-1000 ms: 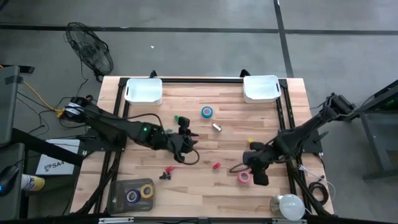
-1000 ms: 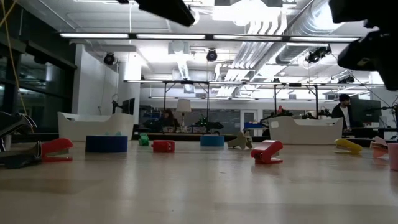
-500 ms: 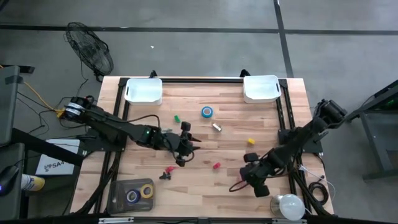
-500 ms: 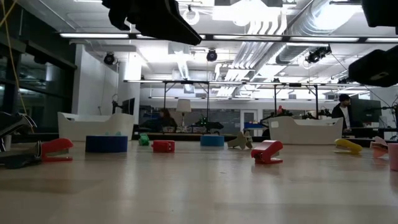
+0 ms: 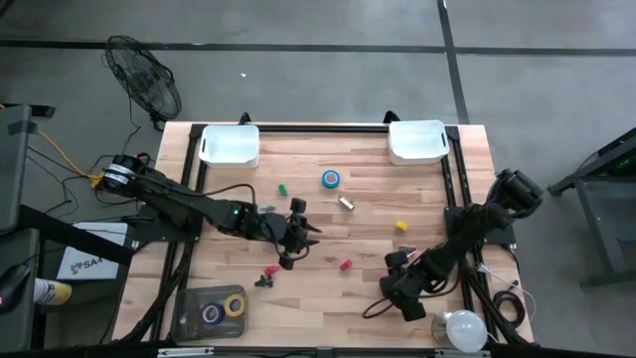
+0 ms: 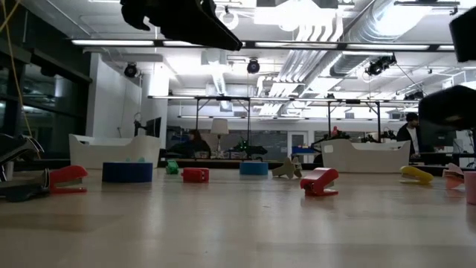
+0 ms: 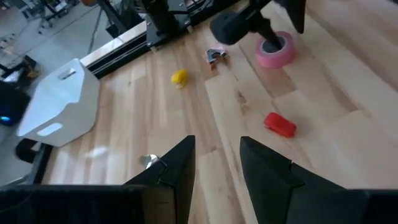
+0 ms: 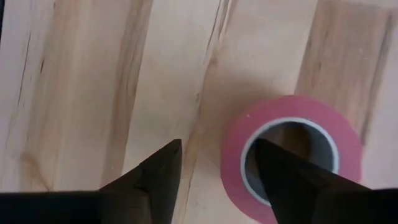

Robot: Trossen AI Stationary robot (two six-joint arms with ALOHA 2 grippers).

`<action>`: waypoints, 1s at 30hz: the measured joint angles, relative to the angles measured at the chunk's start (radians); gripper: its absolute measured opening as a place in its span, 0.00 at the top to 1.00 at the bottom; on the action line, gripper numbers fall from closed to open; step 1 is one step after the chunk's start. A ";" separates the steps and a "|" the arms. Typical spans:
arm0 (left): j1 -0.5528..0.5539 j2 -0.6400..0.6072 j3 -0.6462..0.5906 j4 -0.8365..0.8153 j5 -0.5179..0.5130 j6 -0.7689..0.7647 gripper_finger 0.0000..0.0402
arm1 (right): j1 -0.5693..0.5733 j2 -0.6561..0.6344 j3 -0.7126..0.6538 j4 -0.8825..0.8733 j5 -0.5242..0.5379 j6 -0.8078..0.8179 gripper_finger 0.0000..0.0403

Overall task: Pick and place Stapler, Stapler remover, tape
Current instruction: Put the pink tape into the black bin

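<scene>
The pink tape roll [image 8: 292, 155] lies flat on the table under my open right gripper [image 8: 217, 155], near the table's near right corner [image 5: 400, 288]. One finger stands over the roll's hole, the other outside the ring. The left wrist view also shows this roll [image 7: 275, 51]. A blue tape roll [image 5: 330, 179] lies flat toward the far edge. A small red stapler [image 5: 346, 265] lies mid-table, and another lies by a black stapler remover left of centre. My left gripper [image 5: 296, 234] hovers open left of centre, holding nothing [image 7: 217, 149]. My right gripper comes at the pink tape roll from above, pointing down, with one finger [image 8: 280, 180] over the edge of its pale centre hole [image 8: 298, 146] and the other outside the ring. Whether either finger touches the roll, I cannot tell. The roll lies flat on the table.
Two white bins [image 5: 230, 145] [image 5: 416, 140] stand at the far edge. A clear container [image 5: 189, 316] at the near left corner holds tape rolls. A yellow block [image 5: 400, 227], a green block [image 5: 282, 188] and a small silver piece [image 5: 346, 203] lie scattered. A black cable trails beside the right gripper.
My right gripper has moved toward the near edge and down over the pink tape roll, which now is hidden beneath it in the high view. The left arm has shifted slightly and shows more in the low view's top.
</scene>
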 joint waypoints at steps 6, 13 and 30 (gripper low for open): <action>-0.027 0.000 0.000 -0.005 0.017 -0.025 0.69 | 0.000 0.029 0.002 0.025 -0.023 0.052 0.52; -0.091 0.000 0.000 -0.052 0.000 -0.040 0.69 | 0.017 0.031 0.001 0.022 0.025 0.115 0.72; -0.189 -0.001 0.000 -0.159 -0.060 -0.080 0.69 | 0.087 0.034 0.000 0.162 0.306 0.164 0.90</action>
